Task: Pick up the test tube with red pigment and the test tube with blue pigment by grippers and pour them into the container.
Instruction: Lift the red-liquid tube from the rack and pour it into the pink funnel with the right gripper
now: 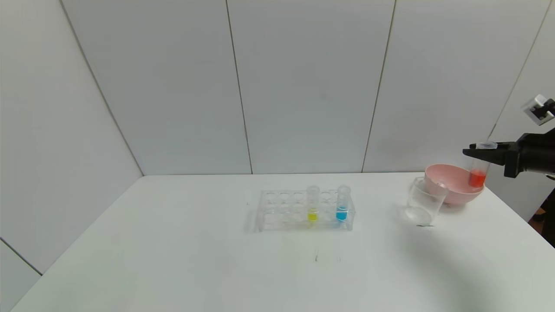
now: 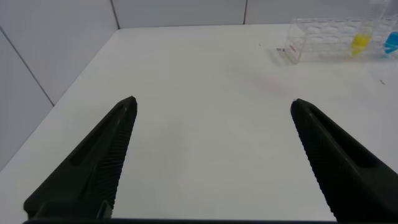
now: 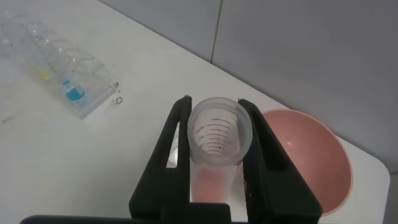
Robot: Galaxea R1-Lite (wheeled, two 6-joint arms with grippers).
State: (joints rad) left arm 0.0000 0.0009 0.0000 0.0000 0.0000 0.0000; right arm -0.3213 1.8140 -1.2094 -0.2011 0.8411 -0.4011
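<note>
The right gripper (image 1: 477,152) squeezes the red test tube (image 1: 478,172) upright above the pink bowl (image 1: 451,193), while the left gripper (image 2: 211,109) waits wide open.

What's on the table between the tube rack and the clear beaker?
Nothing: in the head view, bare table separates the rack from the beaker.

No legible text; graduation marks inside red-pigment tube (image 3: 219,134) unreadable

Red-pigment tube (image 1: 478,171) hangs upright above the pink bowl; blue-pigment tube (image 1: 342,203) stands racked; clear container (image 1: 424,201) stands empty.
</note>
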